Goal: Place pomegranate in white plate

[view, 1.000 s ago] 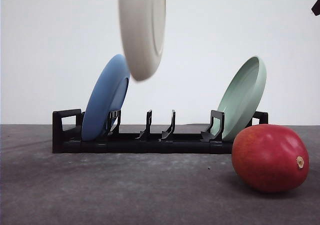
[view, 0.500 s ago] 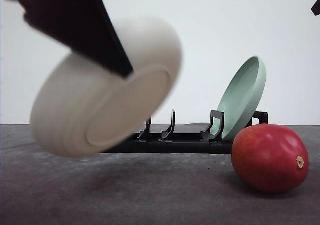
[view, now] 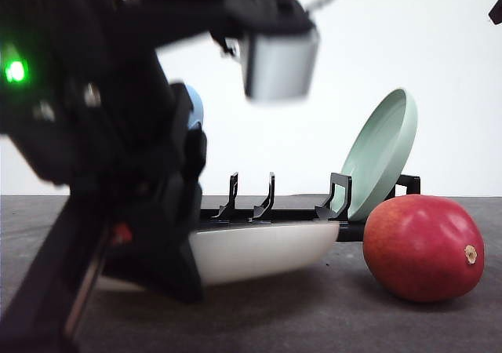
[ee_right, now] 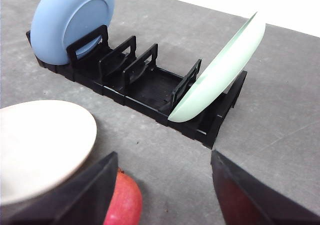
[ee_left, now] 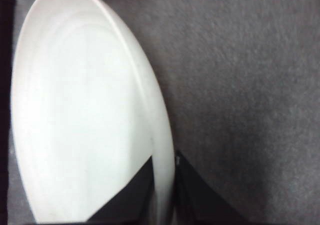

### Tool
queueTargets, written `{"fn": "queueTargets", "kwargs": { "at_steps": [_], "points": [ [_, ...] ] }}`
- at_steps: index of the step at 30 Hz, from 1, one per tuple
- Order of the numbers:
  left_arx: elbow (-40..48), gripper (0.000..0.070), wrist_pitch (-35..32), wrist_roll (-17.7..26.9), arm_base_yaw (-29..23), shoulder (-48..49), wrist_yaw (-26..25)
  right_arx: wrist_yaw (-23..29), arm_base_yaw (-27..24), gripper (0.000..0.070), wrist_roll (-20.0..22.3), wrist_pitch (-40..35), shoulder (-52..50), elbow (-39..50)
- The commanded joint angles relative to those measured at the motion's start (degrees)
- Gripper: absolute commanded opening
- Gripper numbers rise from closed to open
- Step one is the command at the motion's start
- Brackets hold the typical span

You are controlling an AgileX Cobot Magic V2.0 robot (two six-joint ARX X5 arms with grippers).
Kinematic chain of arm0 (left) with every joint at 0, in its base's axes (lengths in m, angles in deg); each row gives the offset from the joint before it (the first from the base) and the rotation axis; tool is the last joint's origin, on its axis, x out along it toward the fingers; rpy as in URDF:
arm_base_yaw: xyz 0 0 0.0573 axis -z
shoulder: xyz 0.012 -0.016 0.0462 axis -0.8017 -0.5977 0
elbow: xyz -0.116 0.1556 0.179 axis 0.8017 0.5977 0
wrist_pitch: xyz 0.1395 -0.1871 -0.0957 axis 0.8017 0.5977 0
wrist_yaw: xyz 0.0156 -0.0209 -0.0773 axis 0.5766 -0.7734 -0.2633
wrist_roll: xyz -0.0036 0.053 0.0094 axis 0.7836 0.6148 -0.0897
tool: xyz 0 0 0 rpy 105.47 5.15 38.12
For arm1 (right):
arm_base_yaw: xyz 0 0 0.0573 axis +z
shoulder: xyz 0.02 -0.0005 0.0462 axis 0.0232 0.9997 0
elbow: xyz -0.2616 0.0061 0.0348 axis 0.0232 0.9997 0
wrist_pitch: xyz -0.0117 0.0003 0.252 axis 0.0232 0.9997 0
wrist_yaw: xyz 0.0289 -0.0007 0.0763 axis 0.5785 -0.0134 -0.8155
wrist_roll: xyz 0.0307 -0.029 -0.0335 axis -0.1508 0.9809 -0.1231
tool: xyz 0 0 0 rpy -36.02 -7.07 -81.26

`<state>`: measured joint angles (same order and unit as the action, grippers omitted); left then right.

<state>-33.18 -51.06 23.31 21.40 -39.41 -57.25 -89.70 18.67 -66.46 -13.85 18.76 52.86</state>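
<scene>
Left claw [ee_left: 162,195] pinches plate [ee_left: 85,115] rim low over bench [ee_left: 240,85]; pomegranate [view: 423,248] rests under spread right claw [ee_right: 162,190].

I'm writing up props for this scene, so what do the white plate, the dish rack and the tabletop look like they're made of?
The round cream-white plate looks like matte ceramic or melamine: even, dull surface with no sharp glare; which one is unclear. The black slotted dish rack appears to be moulded plastic, with uniform ribs and a slight sheen. The dark grey tabletop looks like felt or fabric matting, with a fuzzy, mottled texture.
</scene>
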Motion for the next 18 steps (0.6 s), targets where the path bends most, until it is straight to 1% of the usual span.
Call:
{"fn": "queueTargets", "kwargs": {
  "at_steps": [1,3,6,8,11,12,15,18],
  "points": [
    [-0.94,0.001,-0.2,0.34,0.77,-1.77,-0.15,0.02,0.31,0.0377,0.2,-0.48,0.13,-0.98],
    [-0.94,0.001,-0.41,0.34,0.75,-2.74,-0.15,0.0,0.31,0.0377,0.2,-0.48,0.13,-0.98],
    [-0.94,0.0047,-1.36,0.35,0.74,-3.32,-0.15,0.02,0.31,0.0377,0.2,-0.48,0.13,-0.98],
    [-0.94,0.0132,-2.48,0.34,0.77,-3.34,-0.17,0.02,0.31,0.0377,0.2,-0.48,0.13,-0.98],
    [-1.1,0.0317,-3.96,0.27,0.81,-3.32,-0.17,0.02,0.31,0.0377,0.2,-0.49,0.13,-0.98],
    [-1.33,0.035,-4.07,0.05,0.81,-3.32,-0.17,0.02,0.31,0.0377,0.2,-0.5,0.13,-0.98],
    [-2.82,0.036,-3.33,-1.25,0.81,-3.32,-0.34,0.02,0.31,0.0377,0.2,-0.5,0.13,-0.98],
    [-5.4,0.0367,0.0,-4.36,0.48,-3.25,-1.42,0.02,0.31,0.0377,0.2,-0.49,0.13,-0.98]
  ]
}}
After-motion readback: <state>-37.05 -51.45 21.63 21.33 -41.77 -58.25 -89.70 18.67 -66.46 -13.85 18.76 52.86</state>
